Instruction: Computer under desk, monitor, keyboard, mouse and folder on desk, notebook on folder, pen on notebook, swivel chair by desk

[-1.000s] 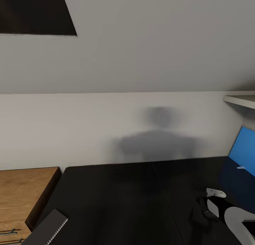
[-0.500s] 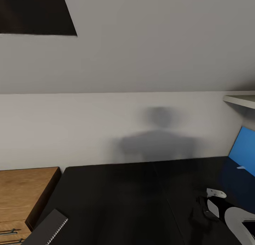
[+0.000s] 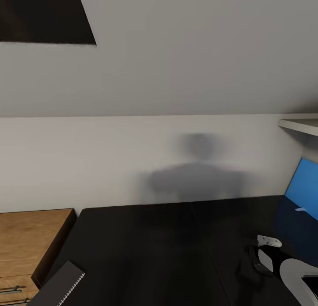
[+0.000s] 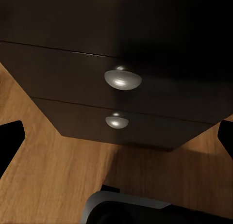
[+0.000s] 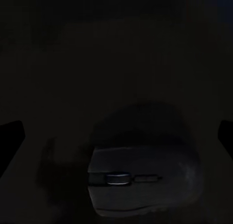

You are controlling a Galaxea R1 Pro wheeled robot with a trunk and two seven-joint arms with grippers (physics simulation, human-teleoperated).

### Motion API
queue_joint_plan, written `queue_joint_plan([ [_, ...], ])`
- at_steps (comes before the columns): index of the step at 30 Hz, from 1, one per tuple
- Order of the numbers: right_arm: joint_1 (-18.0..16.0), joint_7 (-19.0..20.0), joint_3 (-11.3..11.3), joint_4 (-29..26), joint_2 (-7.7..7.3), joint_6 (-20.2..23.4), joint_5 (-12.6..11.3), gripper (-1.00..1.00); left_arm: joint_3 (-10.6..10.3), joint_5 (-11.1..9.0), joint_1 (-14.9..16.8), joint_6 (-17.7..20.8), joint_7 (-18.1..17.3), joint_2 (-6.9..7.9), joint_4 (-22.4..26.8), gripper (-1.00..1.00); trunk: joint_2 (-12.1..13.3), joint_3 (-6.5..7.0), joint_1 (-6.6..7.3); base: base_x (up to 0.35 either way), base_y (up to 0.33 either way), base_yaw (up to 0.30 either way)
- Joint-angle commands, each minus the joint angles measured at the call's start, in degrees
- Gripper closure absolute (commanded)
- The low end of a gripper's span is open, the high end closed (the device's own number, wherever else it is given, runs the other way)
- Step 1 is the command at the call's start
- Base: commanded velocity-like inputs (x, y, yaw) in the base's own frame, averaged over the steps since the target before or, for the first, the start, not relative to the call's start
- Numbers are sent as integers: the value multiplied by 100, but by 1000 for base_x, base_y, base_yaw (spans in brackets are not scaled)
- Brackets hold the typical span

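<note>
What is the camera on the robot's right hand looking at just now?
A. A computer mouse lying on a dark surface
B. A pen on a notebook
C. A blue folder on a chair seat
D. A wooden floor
A: the right wrist view shows a dark mouse with its scroll wheel, lying on the black top of the desk between the open fingertips of the right gripper.

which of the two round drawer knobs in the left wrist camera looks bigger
The knob on the higher drawer front looks bigger; the one on the drawer below looks smaller.
</note>
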State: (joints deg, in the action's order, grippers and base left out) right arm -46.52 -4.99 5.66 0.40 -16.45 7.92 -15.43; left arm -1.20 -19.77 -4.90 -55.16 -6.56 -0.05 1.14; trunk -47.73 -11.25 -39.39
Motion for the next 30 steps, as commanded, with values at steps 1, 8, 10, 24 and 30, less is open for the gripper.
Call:
queue_joint_plan([
  [1,-7,-11,48,4,1,13,-50,-100,-11,-62,-2,-4,-50,0,9,-100,-6,-7,-1,0,0,0],
  [8,-7,-17,49,4,8,3,-48,-100,-6,-62,-2,-4,-47,3,9,-100,-6,8,-1,0,0,-39],
  [10,-7,-16,49,4,9,0,-48,-100,-5,-62,-2,-4,-47,4,9,-100,-6,17,-1,0,0,-105],
  [24,-5,-16,50,4,19,-6,-41,-100,-3,-62,-2,-5,-47,14,9,-100,-6,36,-1,0,0,-34],
  [30,1,-12,50,4,19,-12,-39,-100,2,-62,-2,-9,-47,14,9,-100,-6,65,-1,0,0,-133],
])
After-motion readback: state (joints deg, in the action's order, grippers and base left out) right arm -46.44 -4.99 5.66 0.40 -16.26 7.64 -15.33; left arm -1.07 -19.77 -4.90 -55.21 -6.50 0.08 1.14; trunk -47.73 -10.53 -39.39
